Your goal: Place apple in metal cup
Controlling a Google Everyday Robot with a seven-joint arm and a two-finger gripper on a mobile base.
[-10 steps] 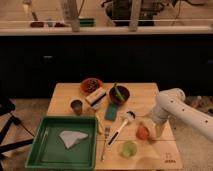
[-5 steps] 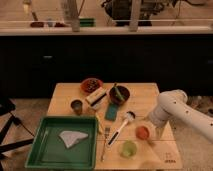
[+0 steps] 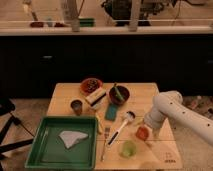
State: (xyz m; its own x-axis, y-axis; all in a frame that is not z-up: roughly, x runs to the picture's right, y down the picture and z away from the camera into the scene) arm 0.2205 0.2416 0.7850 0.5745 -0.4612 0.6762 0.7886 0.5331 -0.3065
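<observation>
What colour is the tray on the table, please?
The tray is green, camera view; the gripper is by the apple.

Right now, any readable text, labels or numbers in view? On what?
Small dark print on the table, front right corner: too blurred to read.
No lettering shows elsewhere.
The hand is at the apple, on the table's right side; no marking shows on it.

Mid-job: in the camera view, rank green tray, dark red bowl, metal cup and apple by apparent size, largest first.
1. green tray
2. dark red bowl
3. metal cup and apple: look about alike, not ranked; the apple is nearer the camera.
The gripper is at the apple, right of the tray.
</observation>
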